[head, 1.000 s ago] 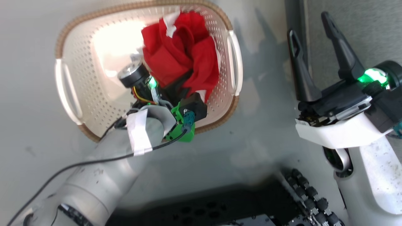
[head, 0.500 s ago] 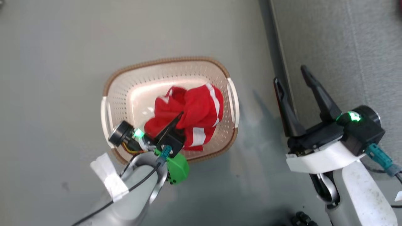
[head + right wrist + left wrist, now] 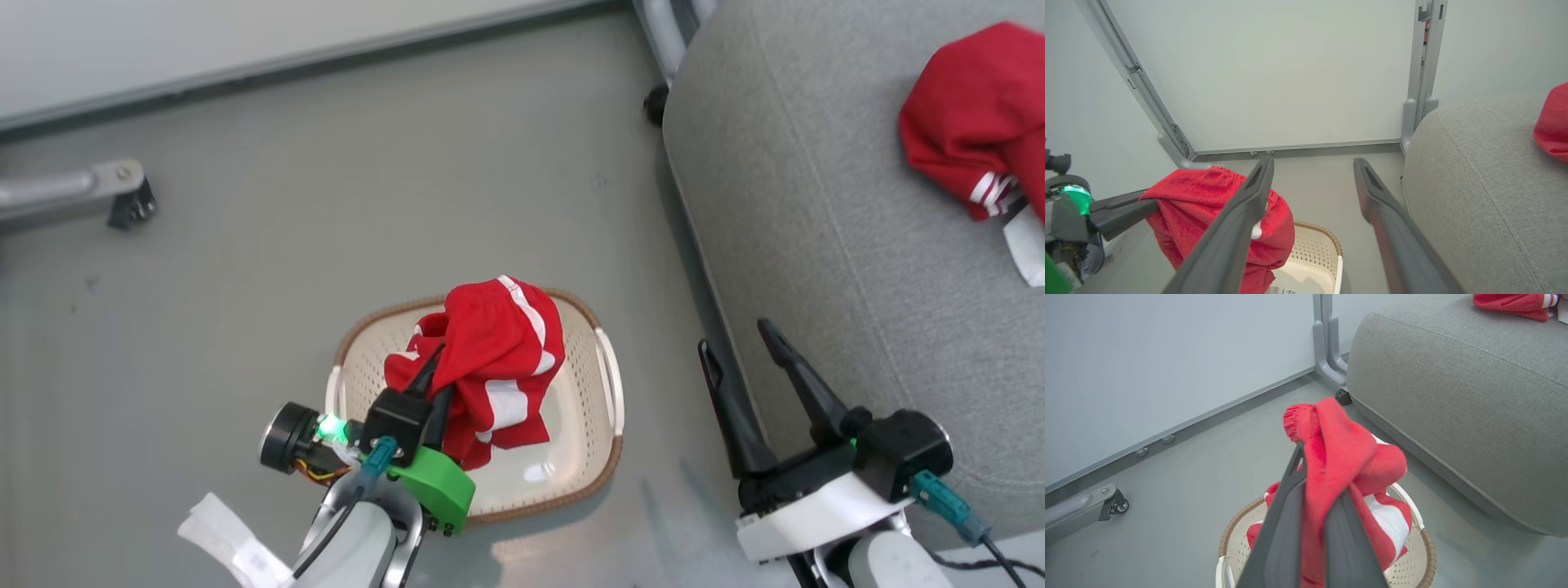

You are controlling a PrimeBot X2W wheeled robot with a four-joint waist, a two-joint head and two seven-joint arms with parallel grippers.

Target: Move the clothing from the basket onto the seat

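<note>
item: red white-striped garment (image 3: 498, 359), probably shorts, clamped between our left fingers (image 3: 1286, 522), hanging over the basket (image 3: 608, 457). destination: grey seat (image 3: 816, 204), off to our right, second red garment (image 3: 971, 122) on it. our right fingers (image 3: 807, 384) stand apart, empty, beside the seat's edge.

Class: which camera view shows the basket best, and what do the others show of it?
The head view: it looks down on the basket, showing most of its rim and both handles around the held garment. The left wrist view shows rim parts behind the garment; the right wrist view, one corner.
</note>
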